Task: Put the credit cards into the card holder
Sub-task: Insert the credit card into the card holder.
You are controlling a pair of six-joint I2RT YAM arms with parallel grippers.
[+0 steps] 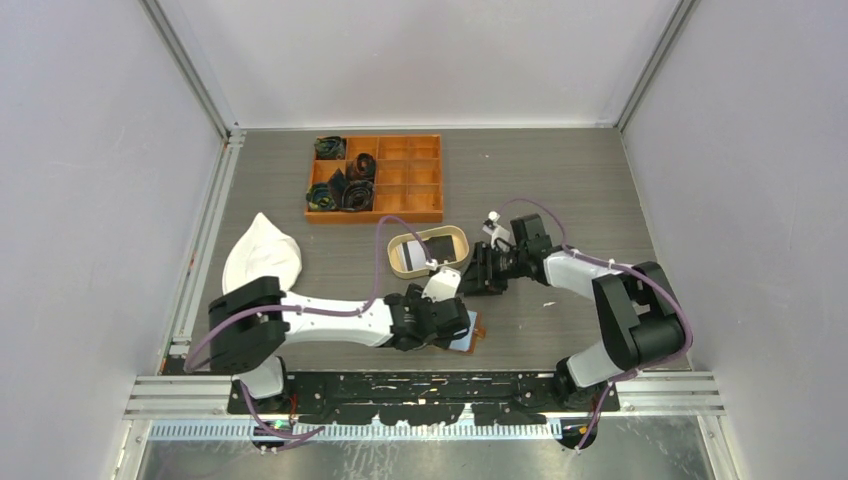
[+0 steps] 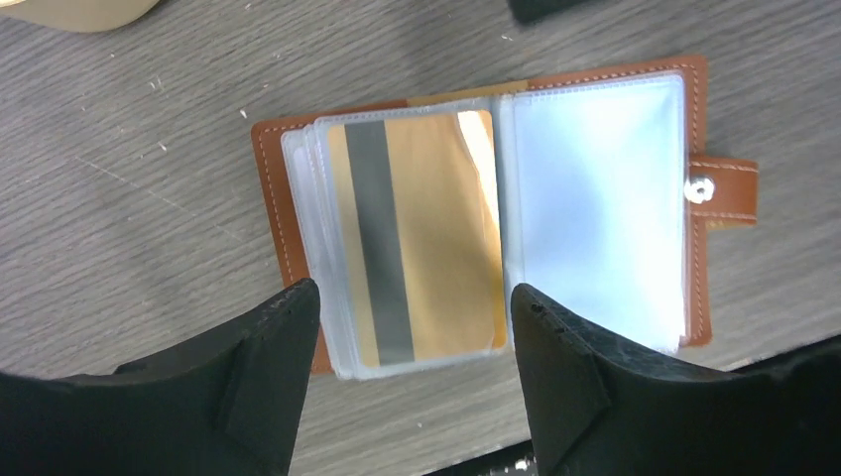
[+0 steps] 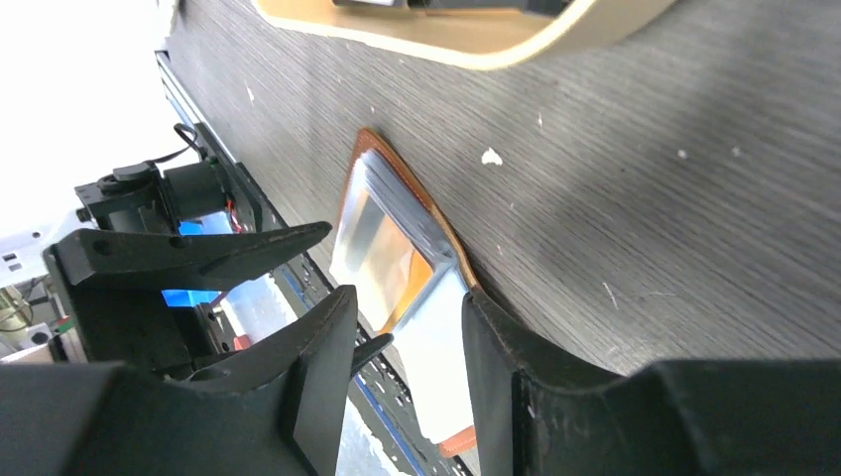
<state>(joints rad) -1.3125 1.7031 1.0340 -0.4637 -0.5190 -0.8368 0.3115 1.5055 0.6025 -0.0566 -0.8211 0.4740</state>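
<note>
card holder [image 2: 595, 198]: under left end effector [image 2: 414, 290] | beyond: tray [image 1: 395, 258] | right side: bare table [image 1: 560, 325]

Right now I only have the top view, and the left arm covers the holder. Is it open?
Observer: Yes. The left wrist view shows the holder lying open and flat, with its snap tab to one side.
Operator: Any card in it?
Observer: One gold card with a dark stripe is sleeved on the left page. The right page is pale and glary, so I can't tell whether it's filled.
Operator: Is the left gripper holding anything?
Observer: No. The left gripper is open over that left page, with nothing clamped.
</note>
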